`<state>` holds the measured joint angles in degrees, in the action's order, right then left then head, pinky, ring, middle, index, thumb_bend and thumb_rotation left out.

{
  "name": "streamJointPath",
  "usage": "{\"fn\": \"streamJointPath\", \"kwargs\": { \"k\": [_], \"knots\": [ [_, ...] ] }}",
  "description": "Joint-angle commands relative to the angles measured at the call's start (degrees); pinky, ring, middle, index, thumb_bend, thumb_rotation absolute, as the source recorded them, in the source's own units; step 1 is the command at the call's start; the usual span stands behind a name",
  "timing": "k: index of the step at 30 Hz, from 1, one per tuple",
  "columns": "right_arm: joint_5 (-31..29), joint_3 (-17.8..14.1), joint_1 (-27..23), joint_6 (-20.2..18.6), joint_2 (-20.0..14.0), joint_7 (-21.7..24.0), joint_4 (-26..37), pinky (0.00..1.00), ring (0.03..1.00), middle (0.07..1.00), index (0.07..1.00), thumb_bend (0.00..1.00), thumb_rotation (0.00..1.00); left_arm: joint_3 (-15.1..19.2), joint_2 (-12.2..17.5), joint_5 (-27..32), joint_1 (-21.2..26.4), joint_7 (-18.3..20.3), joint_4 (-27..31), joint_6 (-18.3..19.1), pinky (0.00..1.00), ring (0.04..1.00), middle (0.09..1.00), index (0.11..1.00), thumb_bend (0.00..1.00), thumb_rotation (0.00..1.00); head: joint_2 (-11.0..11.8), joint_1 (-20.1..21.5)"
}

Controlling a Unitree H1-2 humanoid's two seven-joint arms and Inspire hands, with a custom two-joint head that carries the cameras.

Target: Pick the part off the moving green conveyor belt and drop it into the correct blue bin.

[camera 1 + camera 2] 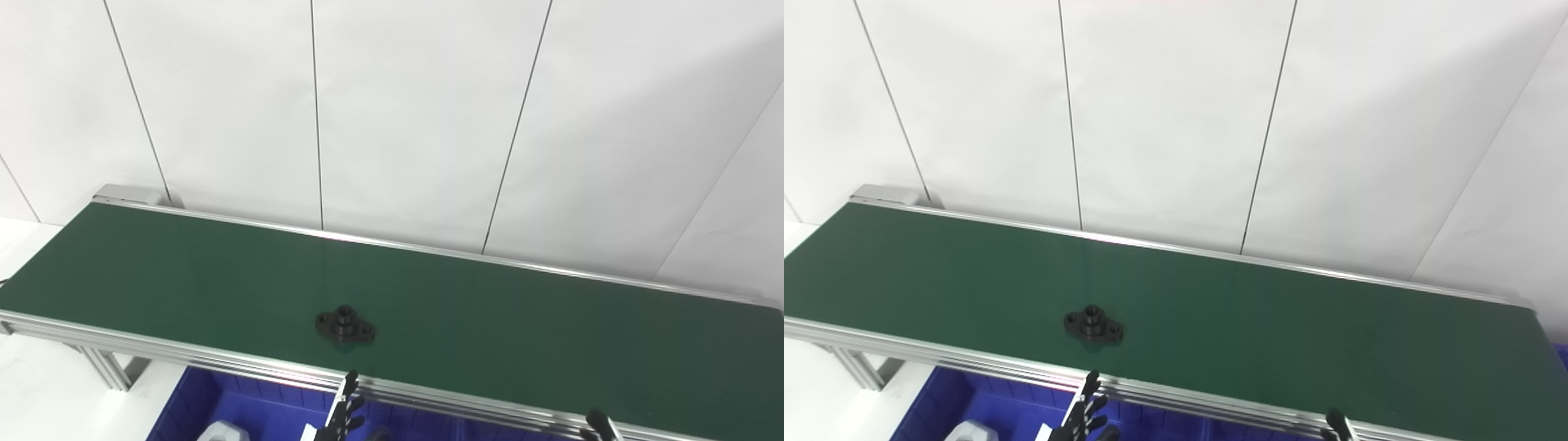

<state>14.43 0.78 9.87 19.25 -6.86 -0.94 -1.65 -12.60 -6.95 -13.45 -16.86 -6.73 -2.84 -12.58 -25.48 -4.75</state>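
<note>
A: Where it lies on the green belt, near the front rail, what does the part look like?

B: One black flange, flat, with a raised round hub and a bolt hole in each ear.

A: Do the views differ?

B: The right eye view shows a sliver of blue at the belt's far right end.

A: The rest?

B: One blue bin below, one white object inside. Left hand shows spread fingers, holding nothing. Right hand: only a tip; can't tell.
</note>
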Motion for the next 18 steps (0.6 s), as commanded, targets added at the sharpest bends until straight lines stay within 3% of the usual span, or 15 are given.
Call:
{"fn": "streamJointPath", "kwargs": {
  "k": [1, 8, 11, 18],
  "knots": [
    [6.1, 1.3, -2.9, -0.1, -0.1, -1.3, 3.4, 0.79, 0.844, 0.886, 0.899, 0.87, 0.63, -2.3, -2.5, -0.6, 0.7, 0.2, 1.2, -1.8, 0.87, 0.931, 1.0, 1.0, 0.55, 0.84, -0.5, 0.2],
    [20.2, 5.9, -9.4, -13.6, 0.6, 1.2, 7.8, 0.72, 0.821, 0.877, 0.919, 0.9, 0.6, -2.5, -2.2, -0.8, 0.6, 0.4, 2.0, -1.8, 0.92, 0.941, 1.0, 1.0, 0.52, 0.88, -1.3, 1.0],
    [27.5, 9.2, -15.0, -19.3, 1.7, 2.2, 7.4, 0.66, 0.786, 0.867, 0.915, 0.9, 0.57, -2.6, -2.3, -1.2, 0.5, 0.3, 2.6, -1.6, 0.94, 0.954, 1.0, 1.0, 0.51, 0.91, -2.2, 1.7],
    [36.5, 14.0, -23.8, -27.1, 3.0, 2.9, 4.7, 0.57, 0.712, 0.823, 0.867, 0.94, 0.47, -3.1, -2.3, -1.1, 0.4, 0.4, 3.3, -1.2, 0.96, 0.962, 1.0, 1.0, 0.49, 0.93, -3.0, 2.3]
  ]
}}
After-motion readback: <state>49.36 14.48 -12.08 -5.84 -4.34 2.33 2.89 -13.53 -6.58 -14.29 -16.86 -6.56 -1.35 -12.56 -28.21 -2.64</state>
